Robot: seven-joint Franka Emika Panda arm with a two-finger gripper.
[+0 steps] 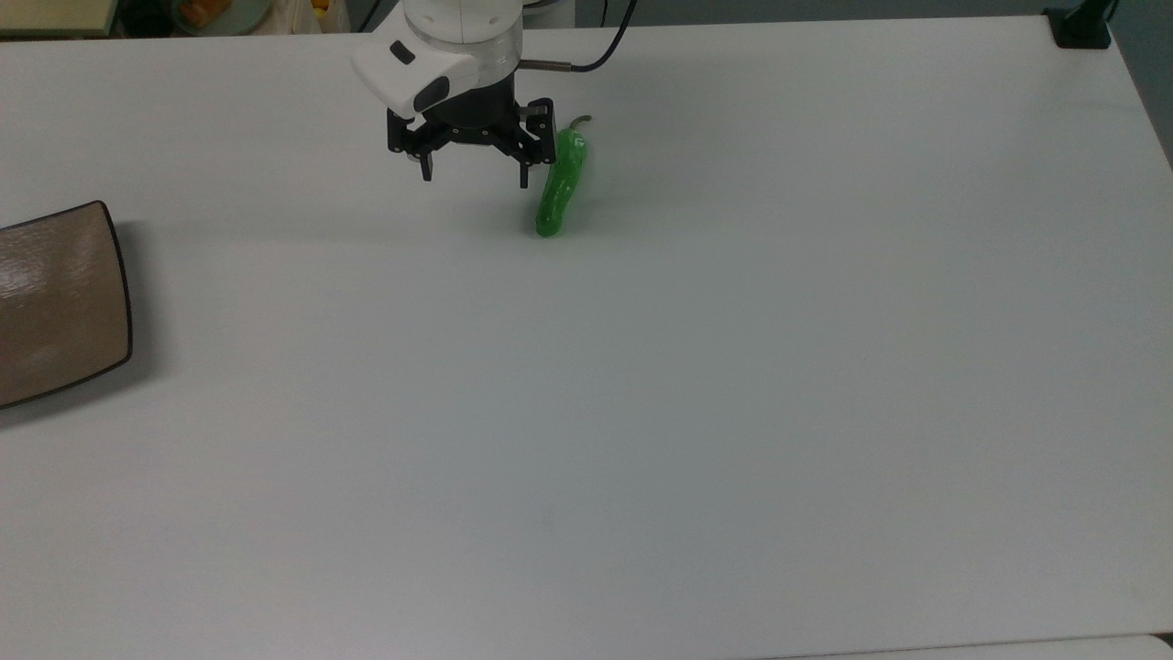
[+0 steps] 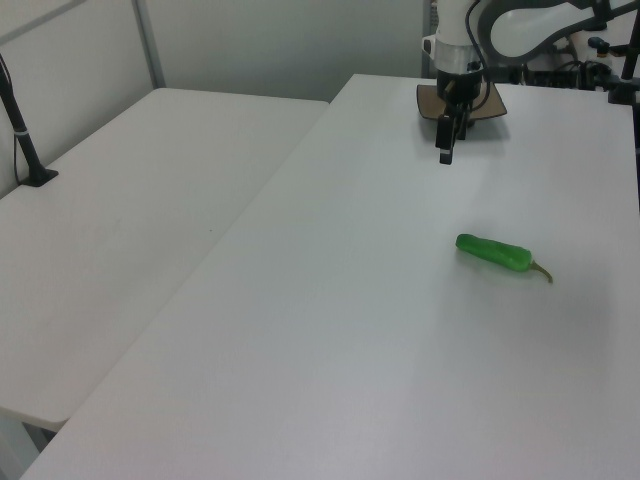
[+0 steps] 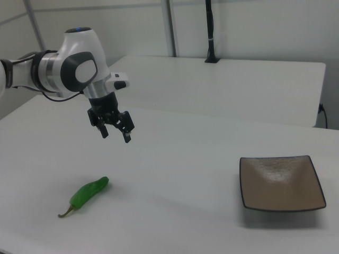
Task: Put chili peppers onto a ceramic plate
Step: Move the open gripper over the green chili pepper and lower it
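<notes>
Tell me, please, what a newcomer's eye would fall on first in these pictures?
Probably the bright green chili pepper, lying alone on the white table near the right view's lower left. Above it hangs the open end effector, empty. The tan-brown ceramic plate sits bare at the right view's right.
</notes>
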